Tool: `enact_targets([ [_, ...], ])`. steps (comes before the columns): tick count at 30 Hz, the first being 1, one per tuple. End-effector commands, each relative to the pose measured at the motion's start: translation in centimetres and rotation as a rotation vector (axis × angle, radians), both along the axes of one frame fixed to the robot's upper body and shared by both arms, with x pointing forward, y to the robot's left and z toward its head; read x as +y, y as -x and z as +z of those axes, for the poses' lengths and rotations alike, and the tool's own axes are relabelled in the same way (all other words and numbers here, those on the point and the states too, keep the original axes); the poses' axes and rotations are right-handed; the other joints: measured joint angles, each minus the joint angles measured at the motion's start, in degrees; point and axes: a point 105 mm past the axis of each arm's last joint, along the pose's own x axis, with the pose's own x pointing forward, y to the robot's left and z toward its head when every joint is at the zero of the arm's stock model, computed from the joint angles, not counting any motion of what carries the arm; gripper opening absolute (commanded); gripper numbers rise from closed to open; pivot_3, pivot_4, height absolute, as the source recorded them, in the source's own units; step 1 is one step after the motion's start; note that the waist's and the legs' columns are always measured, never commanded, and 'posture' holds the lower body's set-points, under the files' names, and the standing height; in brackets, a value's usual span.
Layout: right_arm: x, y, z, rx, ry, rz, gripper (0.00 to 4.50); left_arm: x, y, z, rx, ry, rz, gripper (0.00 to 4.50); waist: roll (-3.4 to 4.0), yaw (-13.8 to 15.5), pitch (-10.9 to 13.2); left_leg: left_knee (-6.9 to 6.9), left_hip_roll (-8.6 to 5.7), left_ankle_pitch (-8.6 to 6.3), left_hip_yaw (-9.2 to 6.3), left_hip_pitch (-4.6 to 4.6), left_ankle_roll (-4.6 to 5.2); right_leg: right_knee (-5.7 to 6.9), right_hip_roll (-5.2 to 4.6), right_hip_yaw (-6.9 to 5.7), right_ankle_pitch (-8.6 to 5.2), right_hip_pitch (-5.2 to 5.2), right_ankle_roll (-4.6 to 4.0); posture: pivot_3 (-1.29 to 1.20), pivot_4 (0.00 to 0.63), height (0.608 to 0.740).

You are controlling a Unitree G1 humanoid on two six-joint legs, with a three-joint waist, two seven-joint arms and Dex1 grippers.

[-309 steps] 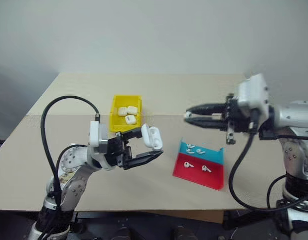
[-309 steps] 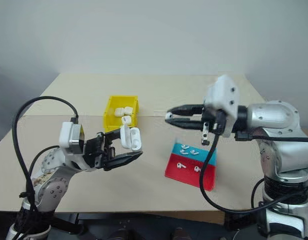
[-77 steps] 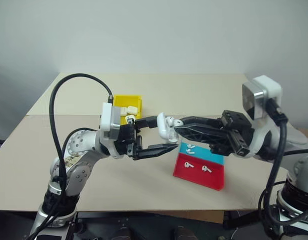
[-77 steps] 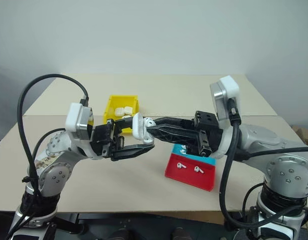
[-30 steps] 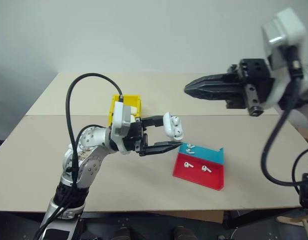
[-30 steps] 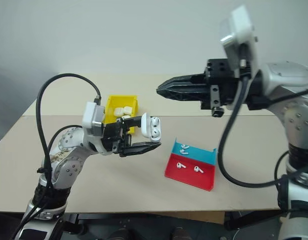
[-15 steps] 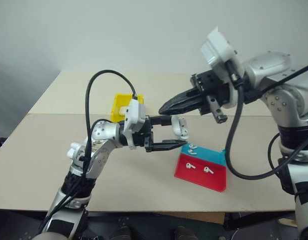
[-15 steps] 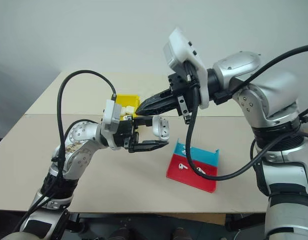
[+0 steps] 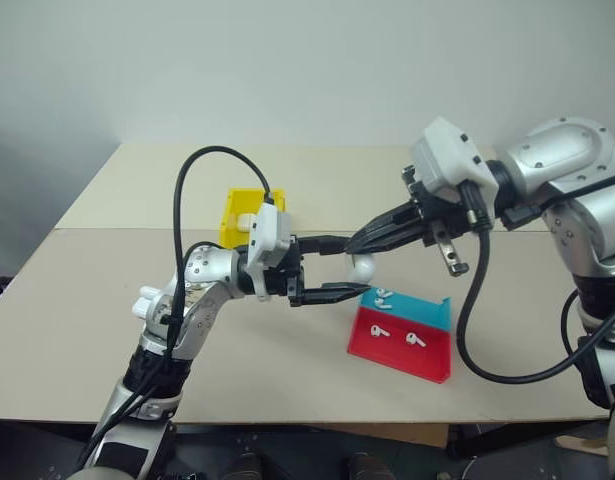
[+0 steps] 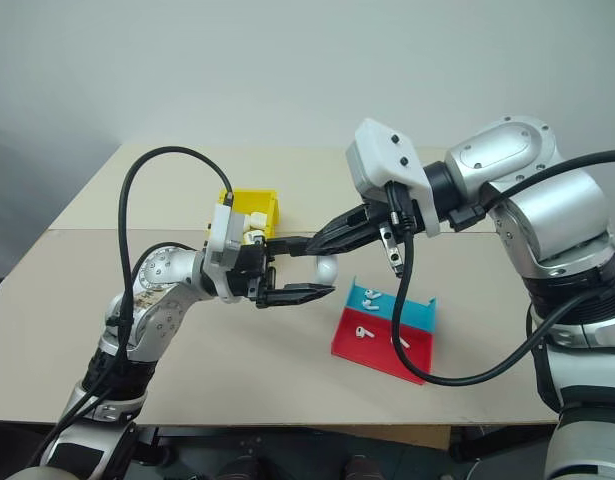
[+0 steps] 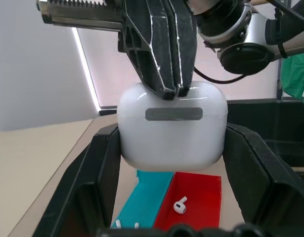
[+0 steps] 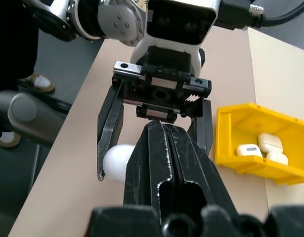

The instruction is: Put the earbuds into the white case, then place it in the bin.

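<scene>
Left eye view: the left gripper (image 9: 339, 268) holds the white case (image 9: 362, 267) clamped between its two black fingers above the tan table (image 9: 77, 320), the case lid down. The right gripper (image 9: 359, 241) has its fingers pressed together with nothing between them, and its tips rest against the top of the case. A red-and-blue tray (image 9: 427, 350) lies on the table just below and to the right of the case, carrying several loose earbuds (image 9: 380, 331). The bin (image 9: 233, 206) sits behind the left wrist, partly hidden by it. Right eye view: the same arrangement shows, with the yellow bin holding white cases beside the left wrist and the tray near the table's front right. Left wrist view: the white case fills the gap between both left fingers (image 11: 95, 173), its hinge strip facing the camera; the closed right fingertips (image 11: 166, 59) touch its upper surface, and one earbud lies on the red part of the tray beneath. Right wrist view: the closed right fingers (image 12: 166, 163) point at the left gripper, the case shows as a white curve beside them, and the bin contains three further cases (image 12: 263, 148).
</scene>
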Motion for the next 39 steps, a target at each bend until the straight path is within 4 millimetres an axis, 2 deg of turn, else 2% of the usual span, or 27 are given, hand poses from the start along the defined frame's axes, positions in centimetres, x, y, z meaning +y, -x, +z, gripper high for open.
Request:
enact_targets([
  [1, -0.3, 0.4, 1.4, -0.069, -0.050, 0.009, 0.05, 0.4, 0.7, 2.0, -0.084, 0.070, -0.012, 2.78, 0.00, -0.1, 0.0, 0.00, 0.00, 0.00, 0.00, 0.00, 0.00, 0.00, 0.00, 0.00, 0.00, 0.00, 0.00, 0.00, 0.150, 0.740],
  [4, -0.6, 0.7, 3.3, -0.107, -0.172, 0.018, 0.05, 0.4, 0.7, 2.0, -0.082, 0.091, 0.001, 2.78, 0.00, -0.1, 0.0, 0.00, 0.00, 0.00, 0.01, 0.00, 0.00, 0.00, 0.00, 0.01, 0.00, 0.00, 0.00, 0.00, 0.150, 0.740],
  [7, -1.6, 0.2, 4.6, -0.133, -0.290, -0.046, 0.05, 0.6, 0.7, 2.2, -0.089, 0.113, 0.033, 2.78, 0.00, 0.0, 0.0, 0.00, 0.00, 0.00, 0.00, 0.00, 0.00, 0.01, 0.00, 0.00, 0.00, 0.01, 0.00, 0.00, 0.150, 0.740],
  [9, -2.6, -0.1, 5.3, -0.138, -0.385, -0.108, 0.05, 1.0, 0.3, 2.9, -0.091, 0.147, 0.103, 2.78, 0.00, 0.1, 0.0, 0.00, 0.00, 0.00, 0.00, 0.00, 0.00, -0.02, -0.01, 0.00, 0.01, 0.04, 0.00, 0.00, 0.150, 0.740],
  [11, -3.9, -0.4, 5.3, -0.123, -0.484, -0.187, 0.05, 1.3, -1.2, 4.2, -0.109, 0.186, 0.251, 2.78, -0.01, 0.4, 0.0, 0.02, -0.01, 0.00, 0.00, -0.02, 0.00, -0.03, -0.02, 0.00, 0.01, 0.06, 0.01, 0.00, 0.150, 0.740],
  [13, -4.9, -1.0, 3.9, -0.078, -0.527, -0.290, 0.05, 2.0, -3.0, 5.5, -0.145, 0.233, 0.411, 2.78, -0.02, 0.8, 0.0, 0.04, -0.01, 0.00, -0.03, 0.01, 0.00, -0.03, -0.02, -0.03, 0.01, 0.11, 0.01, 0.00, 0.150, 0.740],
  [16, -5.8, -1.7, -1.1, 0.030, -0.476, -0.470, 0.05, 3.7, -6.3, 6.3, -0.138, 0.257, 0.652, 2.78, -0.02, 1.2, 0.0, 0.08, -0.02, 0.00, -0.02, 0.05, 0.00, -0.02, -0.02, 0.00, 0.03, 0.15, 0.03, 0.00, 0.150, 0.740],
  [17, -5.9, -1.5, -2.8, 0.072, -0.461, -0.509, 0.05, 4.4, -7.8, 6.2, -0.113, 0.230, 0.753, 2.78, -0.02, 1.3, 0.0, 0.07, -0.03, 0.00, -0.02, 0.05, 0.00, -0.01, -0.02, 0.01, 0.03, 0.15, 0.03, 0.00, 0.150, 0.740],
  [19, -5.9, -0.9, -4.7, 0.121, -0.444, -0.553, 0.05, 5.4, -9.9, 6.0, -0.085, 0.177, 0.904, 2.78, 0.00, 1.3, 0.0, 0.08, -0.04, 0.00, -0.04, 0.05, 0.00, 0.01, -0.02, 0.01, 0.03, 0.13, 0.04, 0.00, 0.150, 0.740],
  [23, -6.0, 0.0, -7.5, 0.171, -0.349, -0.609, 0.05, 8.5, -14.6, 4.4, 0.031, 0.121, 1.232, 2.78, -0.01, 0.9, 0.0, 0.07, -0.06, 0.01, -0.05, 0.06, 0.00, 0.03, -0.01, 0.03, -0.01, 0.11, 0.14, 0.00, 0.150, 0.740],
  [28, -6.5, -0.4, -7.9, 0.177, -0.313, -0.668, 0.05, 8.5, -16.5, 1.2, 0.078, -0.022, 1.313, 2.78, -0.03, 0.6, 0.0, 0.05, -0.06, 0.01, -0.08, 0.04, 0.00, -0.02, -0.01, -0.02, -0.01, 0.12, 0.14, 0.00, 0.150, 0.740],
  [32, -6.7, -1.0, -7.8, 0.179, -0.319, -0.701, 0.05, 9.4, -18.2, -0.7, 0.239, -0.092, 1.393, 2.78, -0.15, 0.7, 0.1, 0.05, -0.08, 0.01, -0.09, -0.03, -0.01, -0.03, -0.01, -0.03, 0.03, 0.07, 0.08, 0.00, 0.150, 0.740],
  [34, -6.6, -1.0, -7.9, 0.181, -0.319, -0.704, 0.05, 9.8, -18.6, -1.1, 0.231, -0.125, 1.426, 2.78, -0.16, 0.7, 0.1, 0.04, -0.08, 0.00, -0.10, -0.03, -0.01, -0.06, -0.02, -0.04, 0.02, 0.08, 0.08, 0.00, 0.150, 0.740],
  [37, -6.5, -1.1, -8.0, 0.193, -0.327, -0.717, 0.05, 9.6, -18.5, -2.3, 0.316, -0.181, 1.384, 2.78, -0.15, 0.6, 0.1, -0.02, -0.09, 0.00, -0.09, -0.03, -0.01, -0.10, -0.02, -0.03, 0.02, 0.08, 0.08, 0.00, 0.150, 0.740],
  [38, -6.5, -1.2, -8.1, 0.195, -0.325, -0.720, 0.00, 9.4, -18.5, -2.3, 0.322, -0.169, 1.377, 3.49, -0.15, 0.6, 0.1, -0.03, -0.09, 0.00, -0.09, -0.04, -0.01, -0.10, -0.02, -0.03, 0.02, 0.08, 0.08, 0.00, 0.150, 0.740],
  [39, -6.5, -1.2, -8.1, 0.195, -0.323, -0.722, 0.00, 9.3, -18.5, -2.1, 0.318, -0.156, 1.374, 3.75, -0.16, 0.6, 0.1, -0.04, -0.09, 0.00, -0.09, -0.04, -0.01, -0.10, -0.02, -0.03, 0.02, 0.07, 0.08, 0.00, 0.150, 0.740],
])
